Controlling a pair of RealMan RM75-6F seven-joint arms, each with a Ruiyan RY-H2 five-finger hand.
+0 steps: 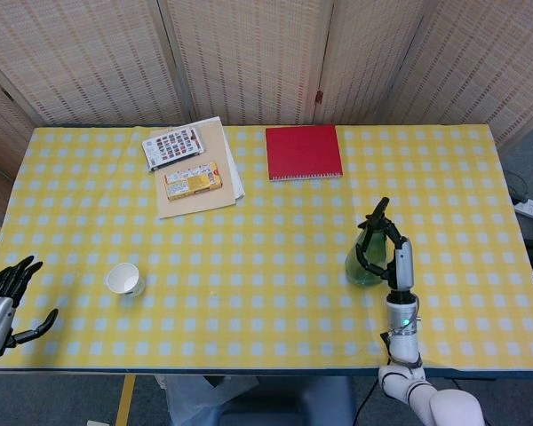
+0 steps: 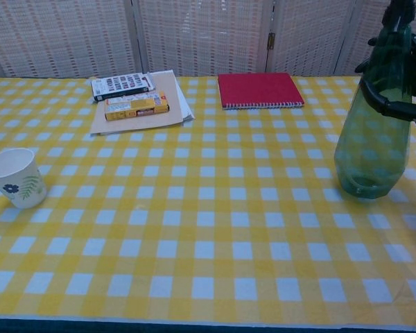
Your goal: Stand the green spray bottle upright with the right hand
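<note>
Looking down from the head view, we see the green spray bottle [image 1: 368, 259] standing upright on the yellow checked table [image 1: 275, 293], toward the right side and nearer the front edge, with its dark nozzle at the top. Our right hand [image 1: 386, 251] grasps it, black fingers [image 1: 362, 258] wrapped around its body from the right. Far off at the left front corner, our left hand [image 1: 2, 297] hangs beside the table edge with fingers spread and nothing in it. A paper cup [image 1: 123, 279] stands on the left part of the table, well apart from the bottle. Near the back edge lie a red notebook [image 1: 304, 152], and to its left a tan sheet [image 1: 194, 169] carrying a yellow box [image 1: 193, 180] and a flat card of coloured squares [image 1: 173, 145]. In the chest view, the bottle [image 2: 374, 142] rests with its base on the cloth at the right, and dark fingers [image 2: 392, 107] circle its upper body. The cup [image 2: 16, 177], with a leaf print, stands at the far left, and the notebook [image 2: 259, 89] and box [image 2: 136, 106] lie at the back.
</note>
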